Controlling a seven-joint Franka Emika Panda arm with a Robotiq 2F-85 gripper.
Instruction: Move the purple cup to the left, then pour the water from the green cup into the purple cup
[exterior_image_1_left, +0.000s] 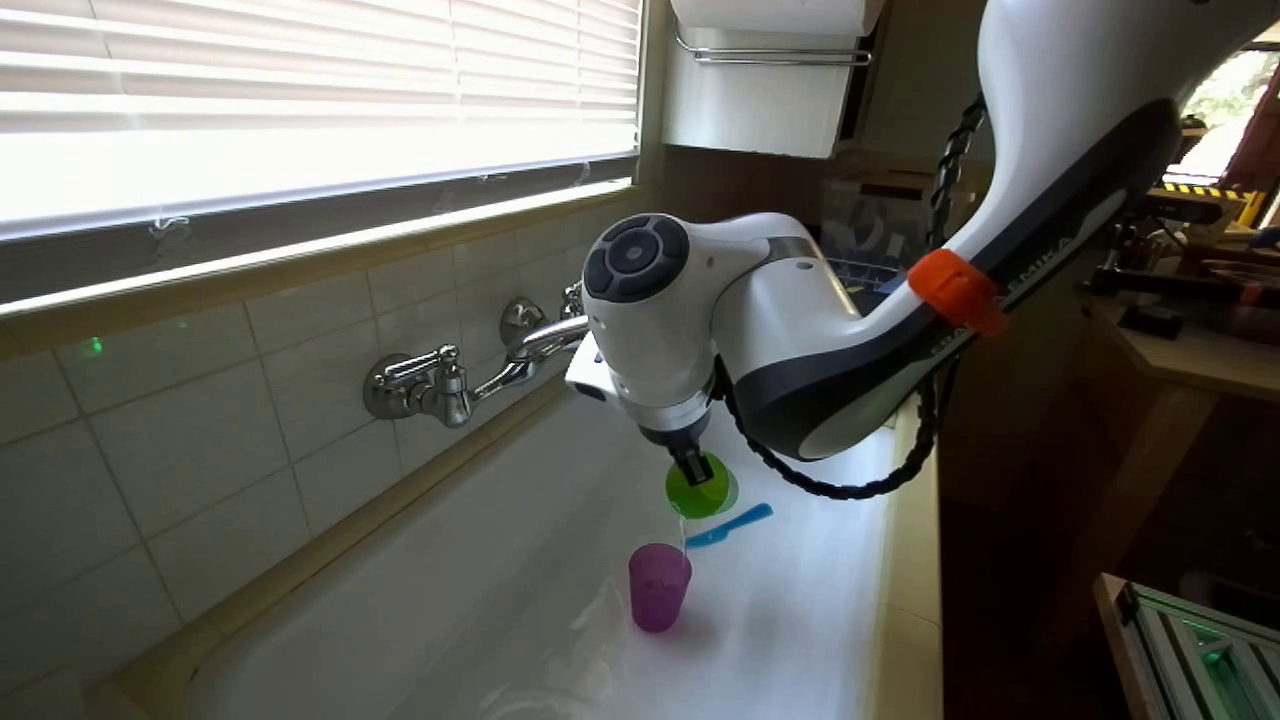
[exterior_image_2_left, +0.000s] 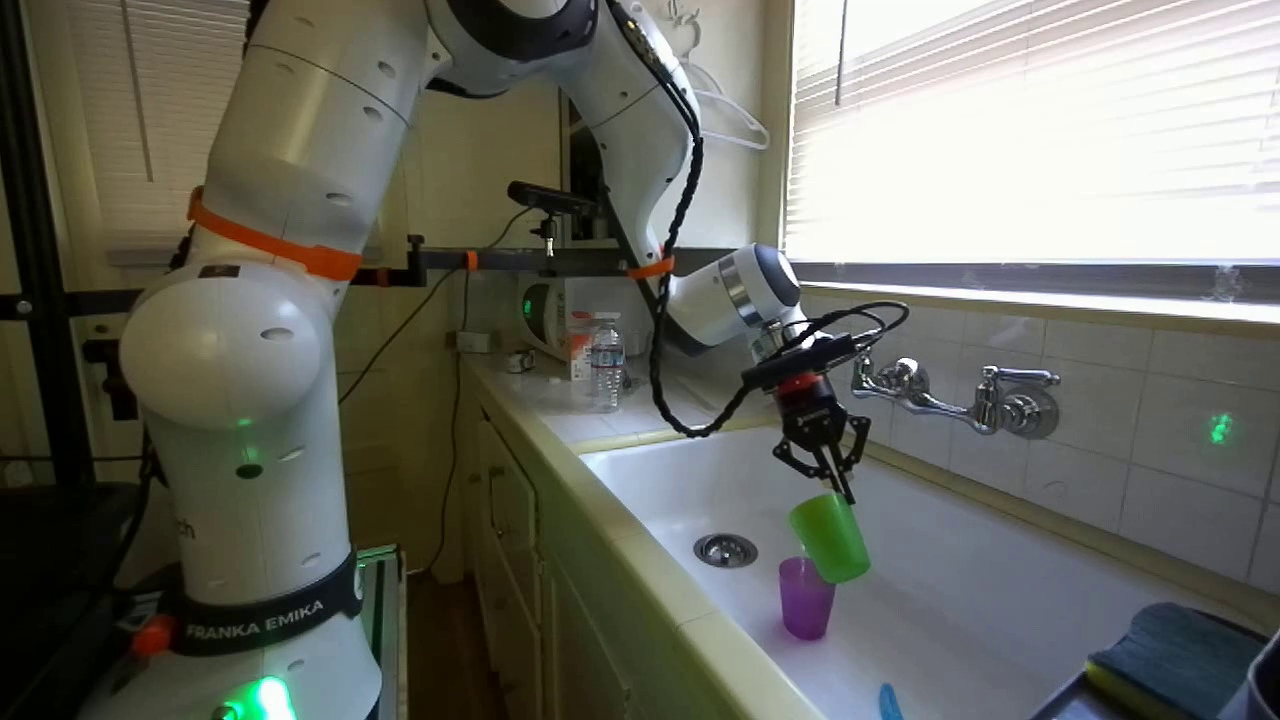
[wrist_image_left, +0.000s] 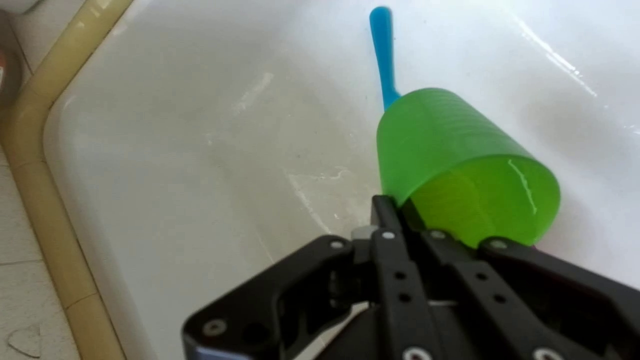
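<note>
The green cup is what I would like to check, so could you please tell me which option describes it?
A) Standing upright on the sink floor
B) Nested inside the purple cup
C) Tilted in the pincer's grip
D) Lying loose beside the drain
C: the pincer is shut on the rim of the slanting green cup, and water streams from its lip toward the purple cup.

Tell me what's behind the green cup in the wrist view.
A blue utensil: one rounded end shows, the rest is covered by the green cup. A purple sliver, likely the purple cup, peeks past the rim, otherwise hidden.
</note>
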